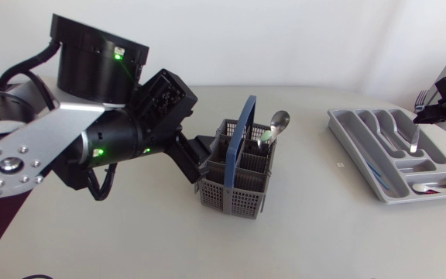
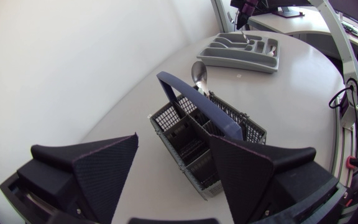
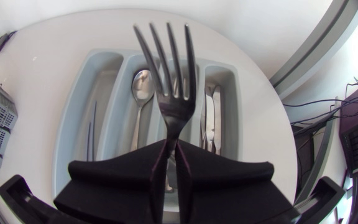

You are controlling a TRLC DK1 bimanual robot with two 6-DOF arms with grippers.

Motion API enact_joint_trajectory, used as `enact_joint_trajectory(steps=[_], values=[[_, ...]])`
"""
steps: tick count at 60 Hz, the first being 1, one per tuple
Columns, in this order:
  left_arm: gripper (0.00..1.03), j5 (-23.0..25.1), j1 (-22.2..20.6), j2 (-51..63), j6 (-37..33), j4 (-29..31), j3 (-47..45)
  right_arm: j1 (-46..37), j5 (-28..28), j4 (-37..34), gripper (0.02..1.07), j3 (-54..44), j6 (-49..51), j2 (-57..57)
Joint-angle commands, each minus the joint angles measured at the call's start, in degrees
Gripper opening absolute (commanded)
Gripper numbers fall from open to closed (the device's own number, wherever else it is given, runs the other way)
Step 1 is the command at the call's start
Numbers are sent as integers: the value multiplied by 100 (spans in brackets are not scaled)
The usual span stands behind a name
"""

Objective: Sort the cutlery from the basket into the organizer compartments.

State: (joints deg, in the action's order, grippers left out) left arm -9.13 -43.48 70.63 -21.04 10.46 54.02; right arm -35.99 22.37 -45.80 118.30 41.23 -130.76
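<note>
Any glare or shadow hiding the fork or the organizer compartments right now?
Right wrist view: fork dark against the pale organizer, tines plain, compartments evenly lit. Head view: only soft shadows inside the organizer. Left wrist view: the spoon in the basket glints.

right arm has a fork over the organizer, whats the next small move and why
Probably lower the right gripper toward the organizer: it is shut on the fork, which is held above the compartments, beside the one holding a spoon, not yet in any.

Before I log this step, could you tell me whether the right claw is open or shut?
Shut: the right claw pinches the fork by its handle from both sides.
</note>
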Motion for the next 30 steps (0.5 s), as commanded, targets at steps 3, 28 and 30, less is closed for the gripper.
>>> enact_joint_trajectory(steps=[3, 28, 30], values=[[79, -19, 51, -76, -102, -9, -181, 118, -119, -289, 8, 659, 78, -600], [79, -19, 42, -93, -129, 18, -243, 312, -277, -887, 8, 1881, -133, -1725], [79, -19, 33, -93, -129, 26, -243, 312, -268, -878, 8, 1855, -142, -1725]])
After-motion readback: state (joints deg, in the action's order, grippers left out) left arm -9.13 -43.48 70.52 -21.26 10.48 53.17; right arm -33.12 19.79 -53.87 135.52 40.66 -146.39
